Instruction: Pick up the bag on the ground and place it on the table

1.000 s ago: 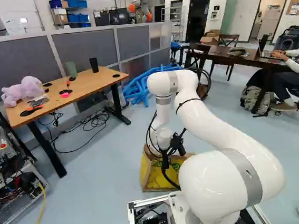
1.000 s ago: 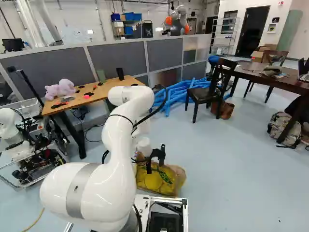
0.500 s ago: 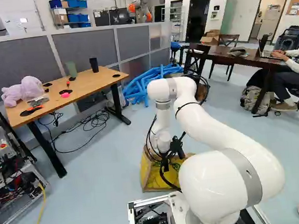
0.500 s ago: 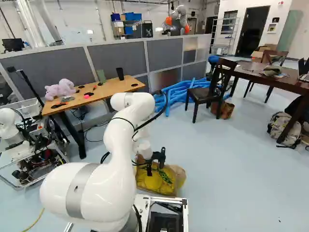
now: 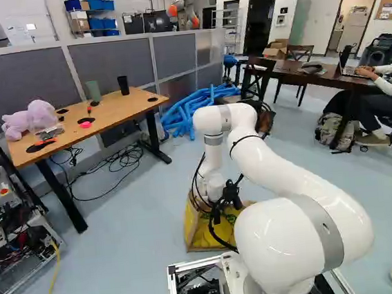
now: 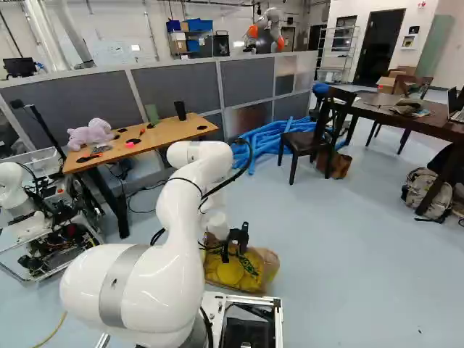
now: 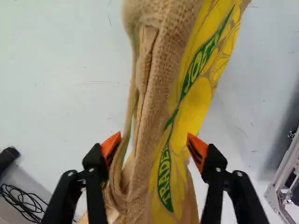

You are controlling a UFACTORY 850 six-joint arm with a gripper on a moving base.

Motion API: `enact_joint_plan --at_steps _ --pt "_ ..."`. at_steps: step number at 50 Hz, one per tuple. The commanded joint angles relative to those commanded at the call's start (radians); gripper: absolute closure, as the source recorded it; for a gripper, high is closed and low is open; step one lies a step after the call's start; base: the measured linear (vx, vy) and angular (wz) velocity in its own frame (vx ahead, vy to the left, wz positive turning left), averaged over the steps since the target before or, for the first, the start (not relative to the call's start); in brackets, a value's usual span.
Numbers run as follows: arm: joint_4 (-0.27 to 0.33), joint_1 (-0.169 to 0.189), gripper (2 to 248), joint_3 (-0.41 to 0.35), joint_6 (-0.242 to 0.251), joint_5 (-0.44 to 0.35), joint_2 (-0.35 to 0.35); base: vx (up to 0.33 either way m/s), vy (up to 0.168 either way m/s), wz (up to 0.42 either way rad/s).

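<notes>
The gripper (image 7: 154, 140) is open, its pads well apart on either side of the bag (image 7: 187, 84), which is on the floor (image 7: 70, 93) just ahead of the base, its top running between the fingers and on ahead of them, with the handle (image 7: 129, 116) close by one pad; whether they touch I cannot tell. The step in hand looks to be the grasp, and the next move calls for closing on both handle and rim before any lift. Farther off stand the wooden table (image 5: 116, 109), likely the goal, and the dark table (image 6: 438, 129).
</notes>
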State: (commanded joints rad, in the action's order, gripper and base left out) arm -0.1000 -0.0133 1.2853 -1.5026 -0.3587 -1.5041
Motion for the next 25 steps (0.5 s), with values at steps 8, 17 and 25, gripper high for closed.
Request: enact_joint_plan --at_steps 8,17,25 --pt "0.000 0.000 101 0.000 0.000 0.000 0.000 0.000 0.000 0.000" --pt "0.000 0.000 177 0.000 0.000 0.000 0.000 0.000 0.000 0.000" --pt "0.000 0.000 210 0.000 0.000 0.000 0.000 0.000 0.000 0.000"
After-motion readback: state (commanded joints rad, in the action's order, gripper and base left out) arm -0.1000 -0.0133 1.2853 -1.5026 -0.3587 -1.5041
